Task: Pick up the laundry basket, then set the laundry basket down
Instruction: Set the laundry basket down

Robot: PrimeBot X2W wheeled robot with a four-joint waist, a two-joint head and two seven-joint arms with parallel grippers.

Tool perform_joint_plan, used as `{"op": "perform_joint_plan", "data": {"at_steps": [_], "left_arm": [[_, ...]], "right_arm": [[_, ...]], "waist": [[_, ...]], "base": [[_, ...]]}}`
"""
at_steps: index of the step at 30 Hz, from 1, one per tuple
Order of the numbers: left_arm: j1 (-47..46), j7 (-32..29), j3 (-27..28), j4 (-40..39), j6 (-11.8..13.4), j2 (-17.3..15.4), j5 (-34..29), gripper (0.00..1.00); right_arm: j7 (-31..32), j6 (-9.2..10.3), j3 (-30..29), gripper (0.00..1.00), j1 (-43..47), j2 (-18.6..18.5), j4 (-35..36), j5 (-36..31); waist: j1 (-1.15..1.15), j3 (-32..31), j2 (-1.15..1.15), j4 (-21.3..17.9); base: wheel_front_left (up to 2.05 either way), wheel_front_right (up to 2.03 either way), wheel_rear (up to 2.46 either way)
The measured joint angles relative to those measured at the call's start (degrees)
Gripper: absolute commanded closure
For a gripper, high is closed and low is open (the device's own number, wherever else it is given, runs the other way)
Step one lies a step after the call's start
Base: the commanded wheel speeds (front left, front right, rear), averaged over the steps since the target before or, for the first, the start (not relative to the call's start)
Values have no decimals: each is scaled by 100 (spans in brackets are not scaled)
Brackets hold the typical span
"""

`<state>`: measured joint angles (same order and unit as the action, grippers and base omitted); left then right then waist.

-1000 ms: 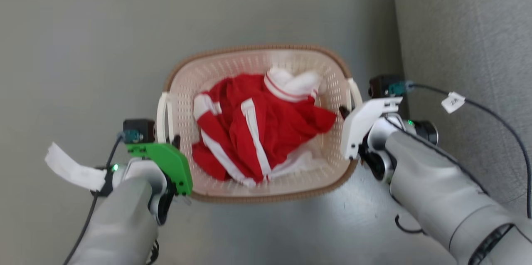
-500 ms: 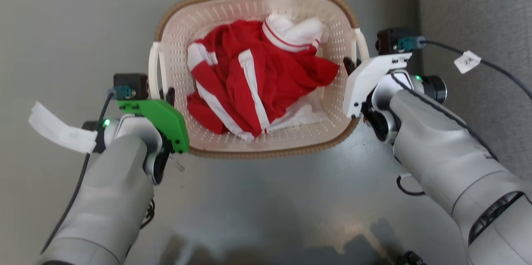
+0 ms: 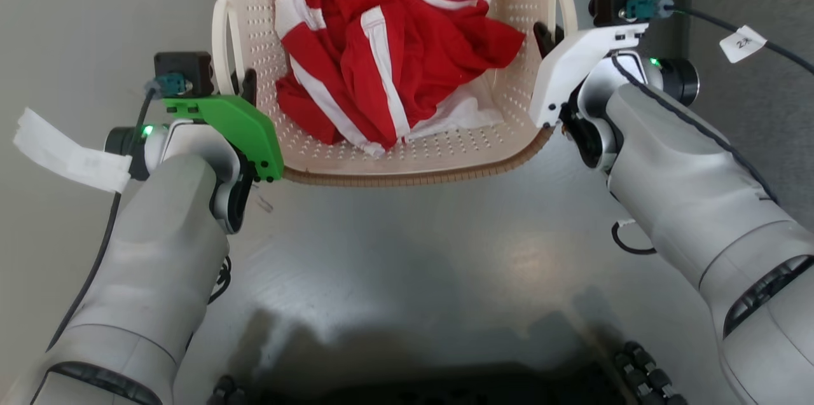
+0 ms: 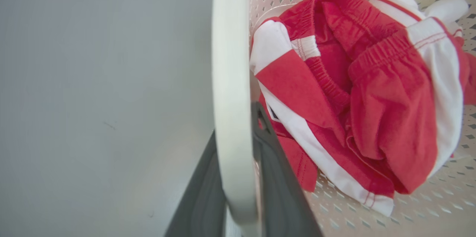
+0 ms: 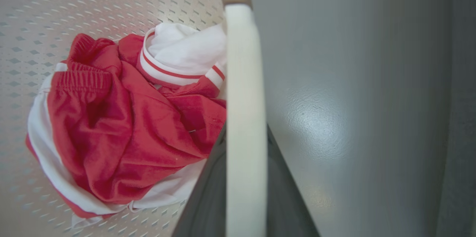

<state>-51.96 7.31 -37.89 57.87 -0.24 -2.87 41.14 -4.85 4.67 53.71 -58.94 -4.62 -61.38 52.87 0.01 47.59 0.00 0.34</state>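
Laundry basket (image 3: pixel 407 175) shows at the top of your head view, its far end cut off by the frame, between both arms and over the grey floor (image 3: pixel 413 252). Whether it touches the floor cannot be told. Your left gripper (image 3: pixel 247 82) has its fingers (image 4: pixel 282 192) closed on either side of the white left handle (image 4: pixel 230 80). Your right gripper (image 3: pixel 545 37) is clamped likewise on the right handle (image 5: pixel 243 99). Red-and-white clothes (image 3: pixel 381 42) lie bunched inside.
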Motion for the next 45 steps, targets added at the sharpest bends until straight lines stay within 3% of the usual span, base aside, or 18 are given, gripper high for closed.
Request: {"op": "perform_joint_plan", "data": {"at_steps": [11,33,34,35,36,38,39,40,45], "left_arm": [[-142,189,2,87,-23,16,-18,100],[-477,436,-8,274,-78,30,-67,100],[-480,438,-7,283,-78,31,-67,100],[-483,445,-5,291,-78,33,-67,100],[-490,464,-2,301,-78,35,-67,78],[-500,468,0,353,-78,44,-67,54],[-499,467,-3,391,-78,65,-67,22],[-499,468,-1,407,-78,81,-67,4],[-499,485,19,459,-78,98,-67,0]], "right_arm": [[-172,-60,5,100,-114,9,-97,-1],[-374,-121,46,100,-340,3,-178,2],[-380,-121,51,96,-342,7,-186,2],[-405,-121,62,77,-343,7,-199,2],[-426,-125,78,52,-343,5,-210,2],[-476,-174,102,0,-348,22,-215,0],[-477,-180,111,0,-360,41,-219,0],[-480,-181,121,0,-382,60,-221,0],[-548,-181,162,0,-435,91,-270,-9]], "waist": [[0,551,0,44],[0,890,0,12],[0,890,0,12],[0,888,0,13],[0,884,0,14],[0,874,0,18],[0,867,0,20],[0,859,0,22],[0,812,0,35]], "base": [[0,0,0],[0,0,0],[0,0,0],[0,0,0],[0,0,0],[0,0,0],[0,0,0],[0,0,0],[0,0,0]]}}
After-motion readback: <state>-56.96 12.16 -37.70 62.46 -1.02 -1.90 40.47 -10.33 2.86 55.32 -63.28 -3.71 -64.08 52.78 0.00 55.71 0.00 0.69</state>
